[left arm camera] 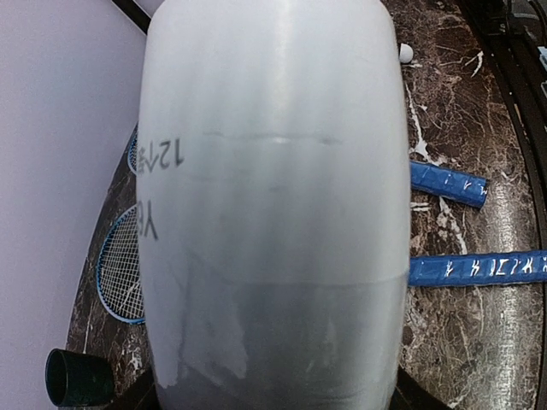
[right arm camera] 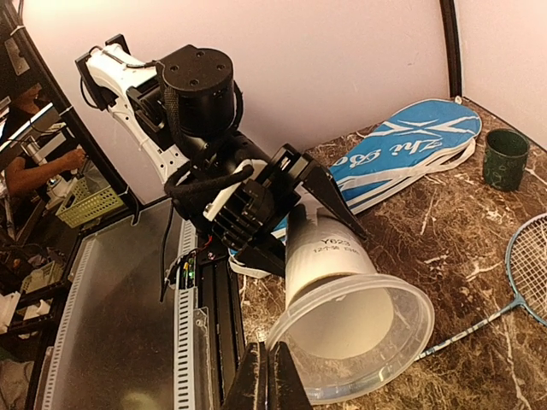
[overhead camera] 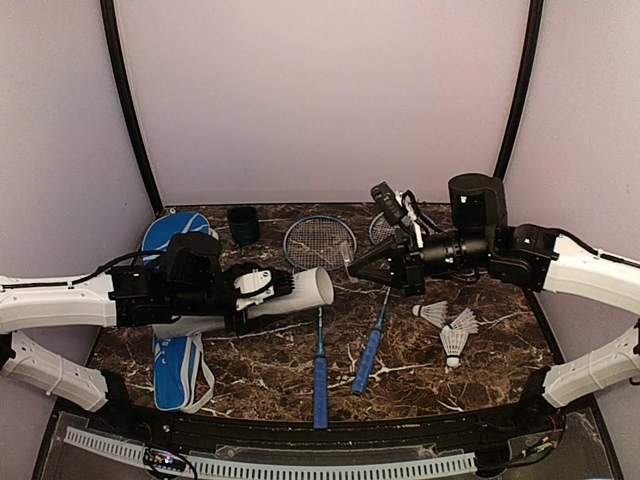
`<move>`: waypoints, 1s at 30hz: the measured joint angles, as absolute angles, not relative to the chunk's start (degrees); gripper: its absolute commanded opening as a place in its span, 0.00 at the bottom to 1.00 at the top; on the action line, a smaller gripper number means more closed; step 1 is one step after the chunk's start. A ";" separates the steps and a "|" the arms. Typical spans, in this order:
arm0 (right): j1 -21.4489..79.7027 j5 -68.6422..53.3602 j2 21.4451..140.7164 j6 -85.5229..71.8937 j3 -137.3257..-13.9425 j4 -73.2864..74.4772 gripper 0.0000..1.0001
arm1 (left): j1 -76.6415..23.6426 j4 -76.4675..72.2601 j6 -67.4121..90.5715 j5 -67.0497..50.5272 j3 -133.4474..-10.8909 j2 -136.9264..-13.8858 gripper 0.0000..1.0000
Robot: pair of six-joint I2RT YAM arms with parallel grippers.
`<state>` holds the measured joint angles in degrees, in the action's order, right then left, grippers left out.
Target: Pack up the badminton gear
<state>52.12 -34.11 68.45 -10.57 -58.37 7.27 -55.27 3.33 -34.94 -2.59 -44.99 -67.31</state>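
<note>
Badminton gear is spread across the dark marbled tabletop (overhead camera: 260, 355), except the white tube (overhead camera: 305, 290), which is up in the air, lying roughly level, left of the middle. The left gripper (overhead camera: 272, 290) has its jaws wrapped around the tube body, open end pointing right at the other arm. The right gripper (overhead camera: 352, 272) sits right at that open mouth with its jaws clenched tight together. From the right wrist view the tips look to be at the clear flared rim, but I can't tell if they're actually pinching it. The left racket (overhead camera: 320, 380) and right racket (overhead camera: 368, 358) lie below the gap between the arms, blue handles pointing near, heads toward the far wall, and the right one's head is partly hidden behind the right arm. Three shuttlecocks (overhead camera: 454, 343) sit in a loose cluster on the right side, near the racket handles. The blue racket bag (overhead camera: 175, 372) lies on the left under the left arm, running near to far. A small dark cup (overhead camera: 243, 224) stands at the far edge, just right of the bag's far end.
</note>
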 measured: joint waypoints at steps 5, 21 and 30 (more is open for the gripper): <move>49.95 -35.16 66.65 -10.68 -56.97 7.27 0.00 | -55.27 3.53 -34.94 -2.24 -44.71 -67.31 0.31; 43.07 -17.43 83.33 -8.71 -63.29 18.96 0.00 | -55.27 3.51 -30.72 0.58 -44.71 -67.33 0.33; 43.05 -13.47 104.99 -7.25 -74.24 20.05 0.00 | -55.27 3.27 -29.89 0.93 -43.44 -66.50 0.33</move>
